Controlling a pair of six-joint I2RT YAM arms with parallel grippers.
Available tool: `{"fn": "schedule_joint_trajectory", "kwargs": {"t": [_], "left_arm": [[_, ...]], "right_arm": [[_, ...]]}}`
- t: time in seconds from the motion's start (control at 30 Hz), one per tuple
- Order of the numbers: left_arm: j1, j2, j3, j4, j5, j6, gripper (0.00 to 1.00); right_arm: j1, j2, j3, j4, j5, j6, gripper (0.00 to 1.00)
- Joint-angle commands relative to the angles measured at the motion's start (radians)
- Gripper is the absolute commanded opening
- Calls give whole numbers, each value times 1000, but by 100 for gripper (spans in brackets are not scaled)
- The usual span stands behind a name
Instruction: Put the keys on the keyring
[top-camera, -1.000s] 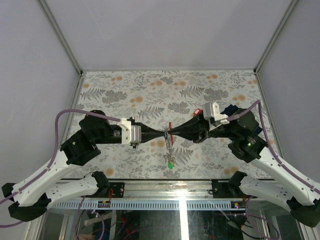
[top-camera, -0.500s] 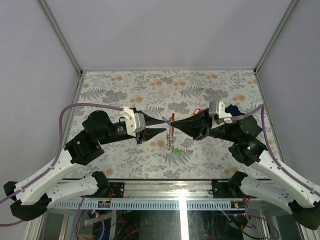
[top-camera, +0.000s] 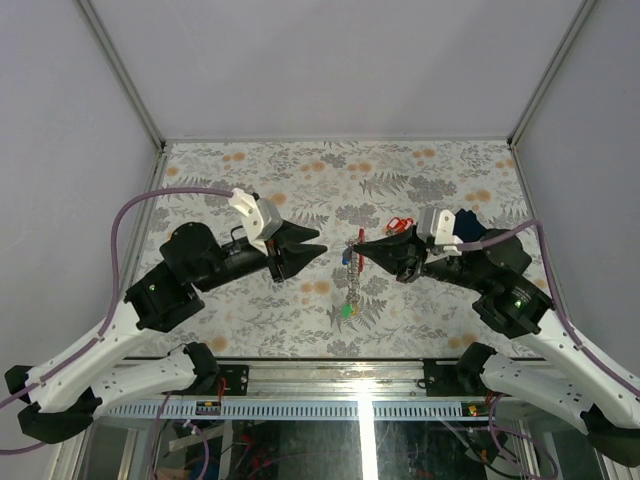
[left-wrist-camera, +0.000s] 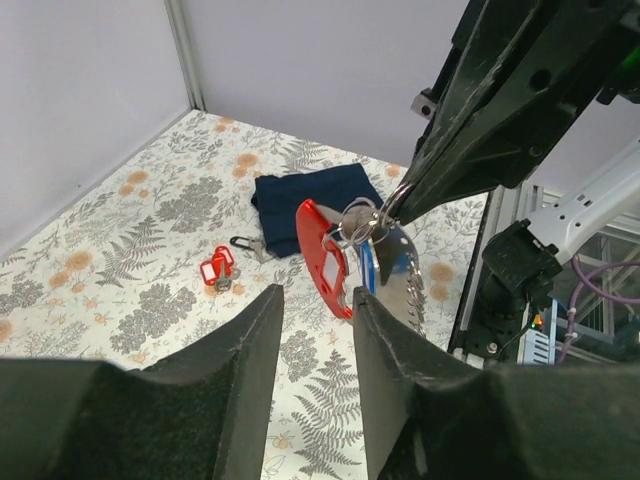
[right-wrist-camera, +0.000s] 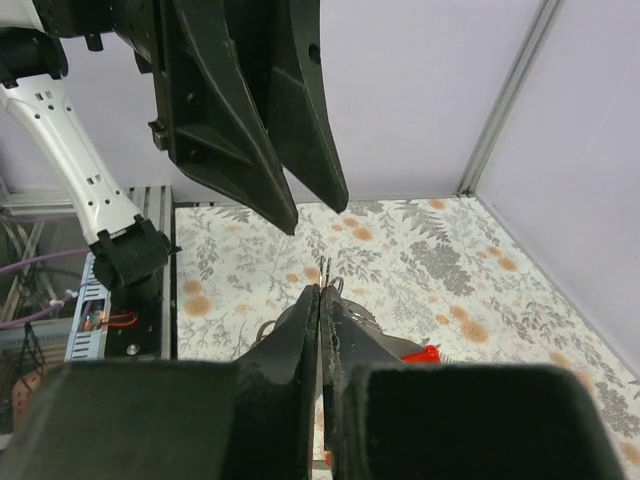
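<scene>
Keyring (left-wrist-camera: 357, 218) hangs pinched at the very tip of the right gripper (top-camera: 361, 249), whose jaws are pressed together on it, above the middle of the table (top-camera: 250, 180). From the keyring hang a red-tagged key (left-wrist-camera: 325, 265), a blue tag (top-camera: 346, 257) and a chain (top-camera: 351, 285). The chain ends in a green tag (top-camera: 345, 311) on the side of the table's near edge; whether that tag touches the surface I cannot tell. Left of the keyring, with a gap between, the left gripper (top-camera: 320, 250) holds nothing, its fingers partly spread. Beyond the keyring, on the right arm's side, a second red-tagged key (top-camera: 398, 224) lies near a navy cloth (top-camera: 462, 218). The table's far edge stands well apart from the keyring.
</scene>
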Motion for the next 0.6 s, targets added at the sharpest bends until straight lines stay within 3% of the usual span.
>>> {"fn": "schedule_joint_trajectory", "kwargs": {"t": [0.0,0.17,0.37,0.57], "left_arm": [[-4,-46,-26,106,3,-12,35],[-4,4,21,80,112,43,46],[-4,-39,-47,216,330,131,49],[-4,-18,-35,237,420,134,48]], "right_arm": [[-1,33,87,-24,-60,-22,0],[-68,75,80,70,-264,87,0],[-104,70,47,205,-361,181,0],[-109,71,29,307,-404,240,0]]}}
